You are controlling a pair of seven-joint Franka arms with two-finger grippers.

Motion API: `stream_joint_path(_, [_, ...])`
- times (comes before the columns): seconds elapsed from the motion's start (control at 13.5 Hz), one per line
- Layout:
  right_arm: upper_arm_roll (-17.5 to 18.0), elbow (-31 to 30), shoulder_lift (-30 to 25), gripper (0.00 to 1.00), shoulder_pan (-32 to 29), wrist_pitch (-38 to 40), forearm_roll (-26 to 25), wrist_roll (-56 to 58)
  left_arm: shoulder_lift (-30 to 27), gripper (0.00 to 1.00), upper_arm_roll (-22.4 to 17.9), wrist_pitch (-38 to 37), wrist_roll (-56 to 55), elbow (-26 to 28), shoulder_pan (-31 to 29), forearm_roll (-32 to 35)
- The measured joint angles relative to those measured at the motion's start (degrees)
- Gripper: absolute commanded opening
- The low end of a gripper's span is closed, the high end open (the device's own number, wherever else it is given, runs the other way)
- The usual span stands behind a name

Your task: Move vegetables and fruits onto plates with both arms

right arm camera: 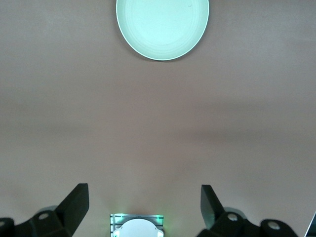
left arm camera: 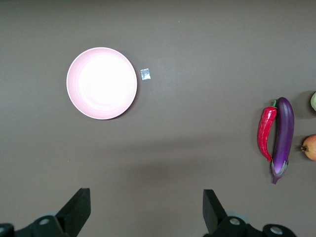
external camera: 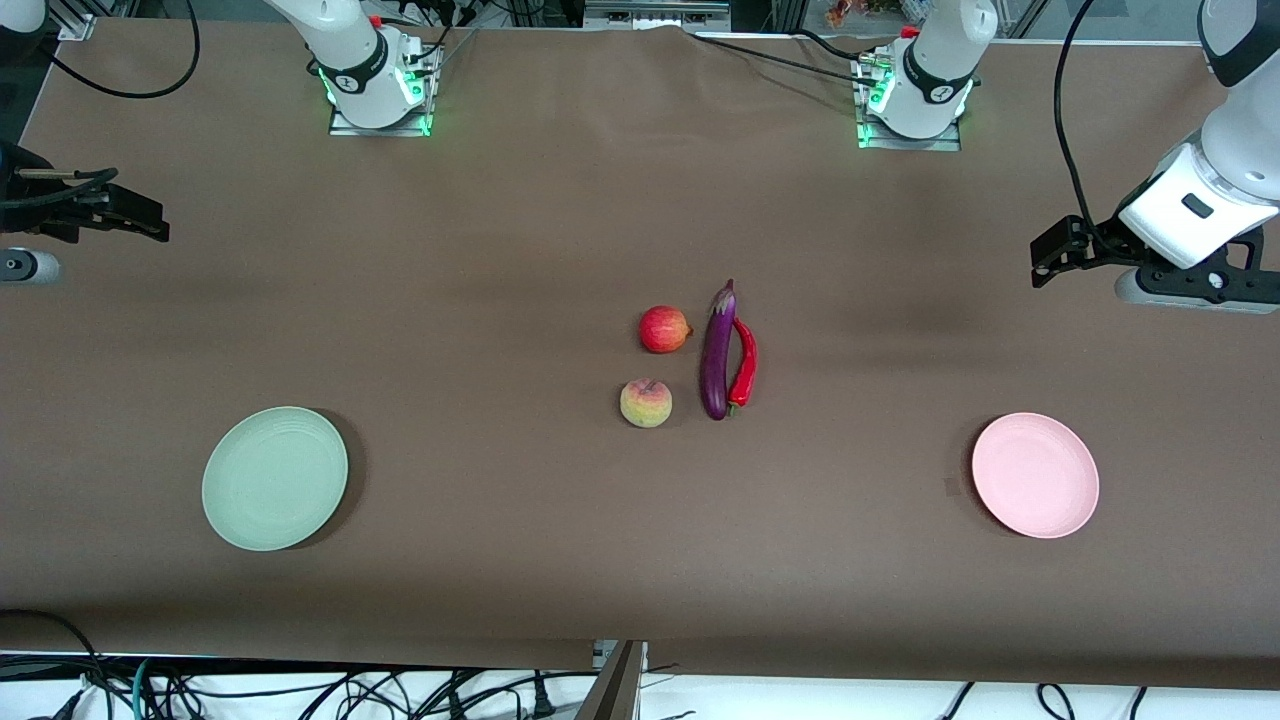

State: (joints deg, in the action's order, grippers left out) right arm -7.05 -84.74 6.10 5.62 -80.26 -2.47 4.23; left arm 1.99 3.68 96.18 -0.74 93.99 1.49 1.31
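Observation:
In the middle of the table lie a purple eggplant (external camera: pixel 717 355) and a red chili pepper (external camera: pixel 745 365), side by side and touching. Beside them sit a red pomegranate-like fruit (external camera: pixel 664 329) and, nearer the front camera, a yellow-green peach (external camera: pixel 645 402). The pale green plate (external camera: pixel 275 478) is toward the right arm's end, the pale pink plate (external camera: pixel 1035 488) toward the left arm's end. Both plates hold nothing. My left gripper (external camera: pixel 1048 262) hangs open over bare table at its end; its wrist view shows the pink plate (left arm camera: pixel 101 83), chili (left arm camera: pixel 266 131) and eggplant (left arm camera: pixel 283 138). My right gripper (external camera: pixel 140 218) hangs open at its end, with the green plate (right arm camera: pixel 162 27) in its view.
The brown table cover (external camera: pixel 500 300) spans the whole surface. A small silver tag (left arm camera: pixel 145 74) lies beside the pink plate. The two arm bases (external camera: pixel 378 95) stand along the table's robot edge. Cables (external camera: pixel 300 690) trail below the edge nearest the front camera.

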Motion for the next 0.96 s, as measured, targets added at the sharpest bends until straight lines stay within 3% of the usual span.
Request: stream_joint_path(0.96, [0.0, 0.0, 0.2, 1.00, 0.0, -0.1, 0.0, 0.0, 0.4, 1.00, 0.1, -3.1, 0.0, 0.2, 0.0, 0.0])
